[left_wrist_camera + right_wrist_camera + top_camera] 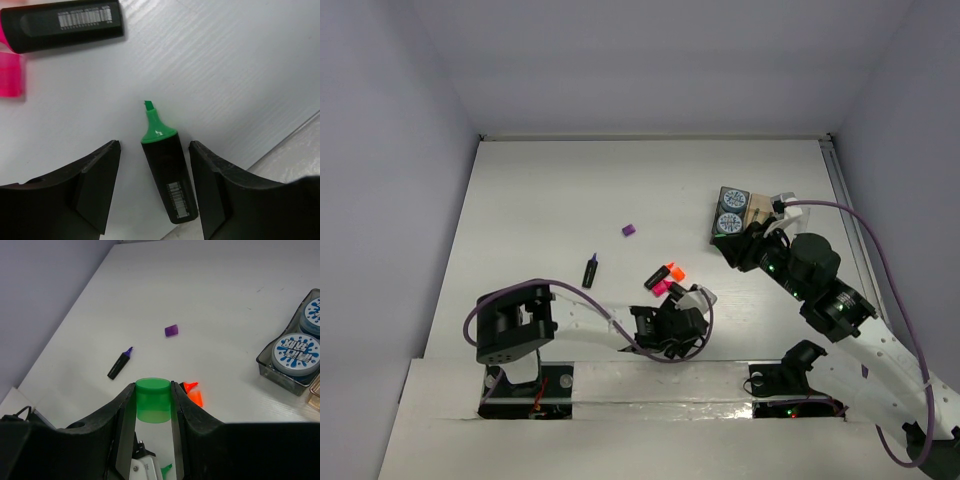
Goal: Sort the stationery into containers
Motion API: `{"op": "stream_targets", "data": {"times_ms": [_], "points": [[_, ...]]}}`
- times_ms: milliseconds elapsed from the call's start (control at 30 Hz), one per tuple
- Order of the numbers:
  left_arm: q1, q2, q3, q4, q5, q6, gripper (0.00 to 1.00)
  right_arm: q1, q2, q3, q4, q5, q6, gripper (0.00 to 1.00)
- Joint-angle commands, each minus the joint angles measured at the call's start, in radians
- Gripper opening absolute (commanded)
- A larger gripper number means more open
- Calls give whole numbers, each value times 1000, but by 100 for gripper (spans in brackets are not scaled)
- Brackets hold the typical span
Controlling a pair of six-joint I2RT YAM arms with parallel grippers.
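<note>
An uncapped green highlighter [169, 180] lies flat on the white table between the jaws of my open left gripper [155, 146], touching neither finger. That gripper [672, 325] sits low at the near middle of the table. My right gripper [152, 385] is shut on a green cap [152, 401] and hovers beside the containers [745, 245]. A dark grey holder [272, 371] keeps two round blue-and-white pieces [296, 352]. A tan-lined clear box [757, 207] stands next to it.
An uncapped pink highlighter [62, 22] and a loose pink cap [10, 75] lie just beyond the left gripper. An orange highlighter [190, 386] and orange cap [196, 398] lie nearby. Farther left lie a purple highlighter [590, 270] and a purple cap [629, 230].
</note>
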Motion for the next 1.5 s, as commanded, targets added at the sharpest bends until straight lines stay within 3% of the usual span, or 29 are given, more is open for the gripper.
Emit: {"op": "stream_targets", "data": {"times_ms": [0, 367, 633, 967, 1067, 1267, 1467], "points": [[-31, 32, -3, -119, 77, -53, 54, -7, -11, -3, 44, -11, -15, 19], [-40, 55, -13, -133, 100, -102, 43, -7, -3, -5, 52, -16, -12, 20], [-50, 69, -5, -175, 91, -119, 51, -7, 2, 1, 49, -11, -16, 19], [-80, 83, 6, -233, 62, -151, 46, -7, 14, 12, 49, -11, -21, 20], [-80, 83, 9, -254, 48, -156, 53, -7, 16, 12, 53, -14, -22, 19], [-80, 69, -9, -277, 27, -191, 58, -7, 22, 14, 55, -13, -29, 19], [-90, 67, -32, -267, 57, -200, 49, -7, 23, 14, 58, -16, -30, 19]]}}
